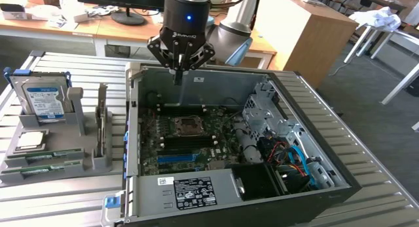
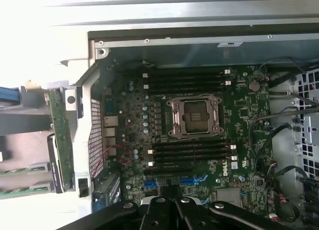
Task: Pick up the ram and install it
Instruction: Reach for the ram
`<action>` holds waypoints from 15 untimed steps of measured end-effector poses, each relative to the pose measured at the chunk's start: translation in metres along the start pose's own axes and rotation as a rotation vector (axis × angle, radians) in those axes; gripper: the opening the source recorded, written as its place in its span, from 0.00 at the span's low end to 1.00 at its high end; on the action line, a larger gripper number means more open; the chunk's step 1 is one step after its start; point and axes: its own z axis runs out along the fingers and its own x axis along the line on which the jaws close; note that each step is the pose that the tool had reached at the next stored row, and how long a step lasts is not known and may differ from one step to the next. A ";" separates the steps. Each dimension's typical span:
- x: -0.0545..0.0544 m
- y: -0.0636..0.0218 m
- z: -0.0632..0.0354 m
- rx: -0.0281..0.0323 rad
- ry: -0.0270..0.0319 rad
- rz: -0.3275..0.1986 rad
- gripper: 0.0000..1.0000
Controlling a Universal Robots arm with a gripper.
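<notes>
I find the computer case (image 1: 340, 188) on the table (image 1: 59, 205), the motherboard (image 1: 190, 141) in it, and the rack (image 1: 77, 107) just beside it at the exterior view's left, which carries the hard drive (image 1: 44, 100) far, the processor (image 1: 33, 138) midway and the ram (image 1: 46, 156) nearest, while the gripper (image 1: 178, 80) hangs above the case's far wall.

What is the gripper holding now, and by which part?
Nothing. The gripper hangs over the case, jaws shut and empty; the ram sticks lie in the tray.
</notes>
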 end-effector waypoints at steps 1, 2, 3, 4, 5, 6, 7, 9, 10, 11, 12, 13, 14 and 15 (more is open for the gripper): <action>0.001 -0.0001 0.0000 0.0000 0.0000 0.000 0.10; 0.001 -0.0001 0.0000 0.0000 0.0000 0.000 0.10; 0.002 -0.0002 -0.0001 0.0000 0.0000 0.000 0.10; 0.003 -0.0002 -0.0001 0.0000 0.0000 0.000 0.10; 0.004 -0.0003 -0.0001 0.0000 0.0000 0.000 0.10; 0.004 -0.0003 -0.0001 0.0000 0.0000 0.000 0.10; 0.005 -0.0004 -0.0001 0.0000 0.0000 0.000 0.10; 0.007 -0.0005 -0.0002 0.0000 0.0000 0.000 0.10; 0.008 -0.0006 -0.0002 0.0001 0.0000 0.000 0.10; 0.008 -0.0006 -0.0002 0.0000 -0.0001 0.000 0.10; 0.009 -0.0006 -0.0002 0.0000 0.0000 0.000 0.10; 0.009 -0.0007 -0.0003 0.0001 0.0000 0.000 0.10; 0.010 -0.0007 -0.0003 0.0001 0.0000 0.000 0.10; 0.010 -0.0008 -0.0003 0.0000 0.0000 0.000 0.10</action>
